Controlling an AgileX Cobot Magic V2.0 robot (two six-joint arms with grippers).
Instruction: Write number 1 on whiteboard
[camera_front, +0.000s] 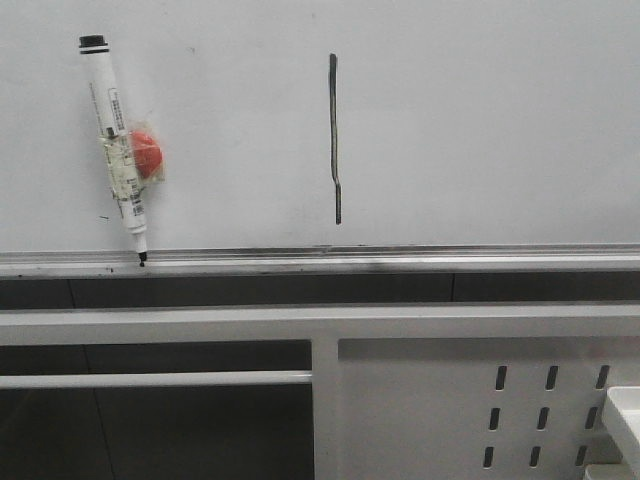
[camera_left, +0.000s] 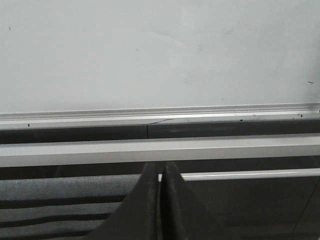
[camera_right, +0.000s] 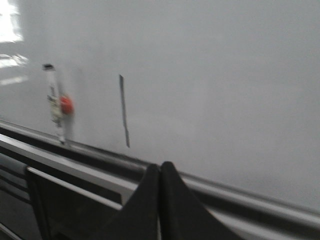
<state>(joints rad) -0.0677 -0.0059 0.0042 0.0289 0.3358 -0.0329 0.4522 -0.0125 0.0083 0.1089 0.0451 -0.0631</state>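
Note:
The whiteboard (camera_front: 480, 120) fills the upper front view, with a silver rail (camera_front: 400, 262) along its lower edge. The number 1 (camera_front: 335, 135) is a thin dark vertical stroke with a small kink near its lower end; it also shows in the right wrist view (camera_right: 123, 110). A white marker pen (camera_front: 115, 140) with a black cap leans on the board at the left, tip down on the rail, taped to a red magnet (camera_front: 147, 155). My left gripper (camera_left: 160, 170) is shut and empty, low before the rail. My right gripper (camera_right: 160, 167) is shut and empty, back from the board.
Below the rail runs a white metal frame bar (camera_front: 300, 322) with a vertical post. A white metal panel with slot holes (camera_front: 470, 410) stands at the lower right, with a white tray corner (camera_front: 625, 410) at the right edge. The pen also shows in the right wrist view (camera_right: 54, 102).

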